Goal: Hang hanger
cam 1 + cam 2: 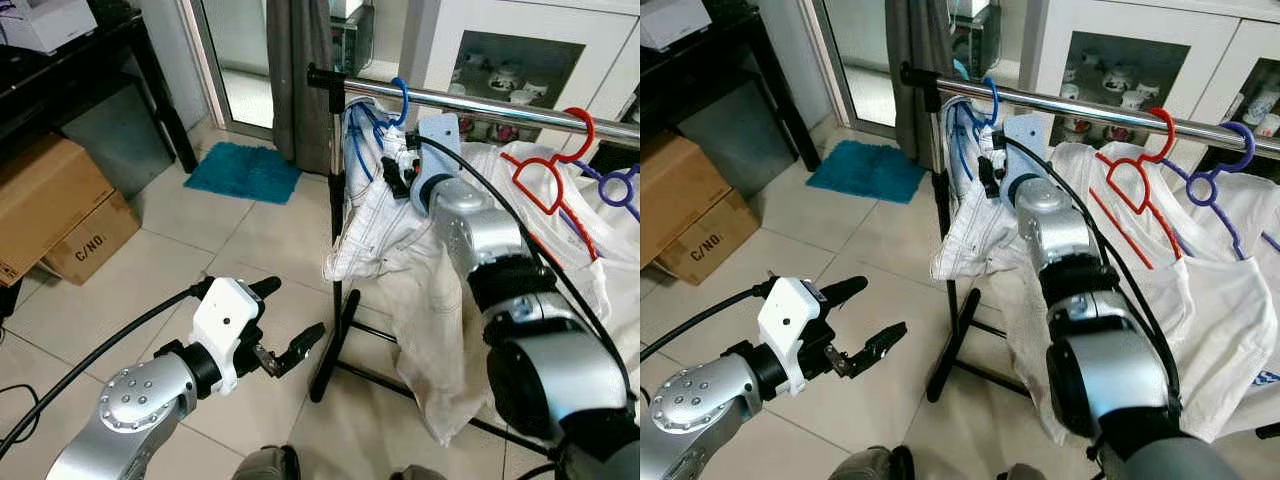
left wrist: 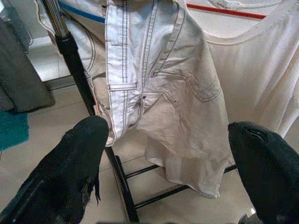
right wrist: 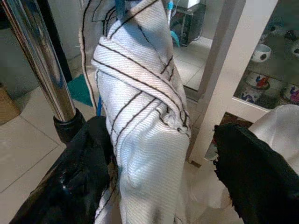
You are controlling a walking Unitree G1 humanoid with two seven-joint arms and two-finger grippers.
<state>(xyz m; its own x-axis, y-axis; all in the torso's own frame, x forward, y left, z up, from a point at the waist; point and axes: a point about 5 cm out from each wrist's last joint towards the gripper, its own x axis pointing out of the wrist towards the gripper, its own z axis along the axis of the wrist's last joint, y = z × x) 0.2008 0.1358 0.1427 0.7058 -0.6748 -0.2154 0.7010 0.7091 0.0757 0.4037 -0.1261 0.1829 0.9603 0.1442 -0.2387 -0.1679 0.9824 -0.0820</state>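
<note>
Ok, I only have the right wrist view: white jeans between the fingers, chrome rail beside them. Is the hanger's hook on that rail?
Observer: No, that's the rack's upright post. The blue hanger's hook curves over the top rail near its end, with the right gripper just below.
Operator: Anything else hanging there?
Observer: A red hanger and a purple hanger, further to the robot's right.
Operator: Where's the left gripper?
Observer: The left gripper is open, high over the floor, left of the rack's post.
</note>
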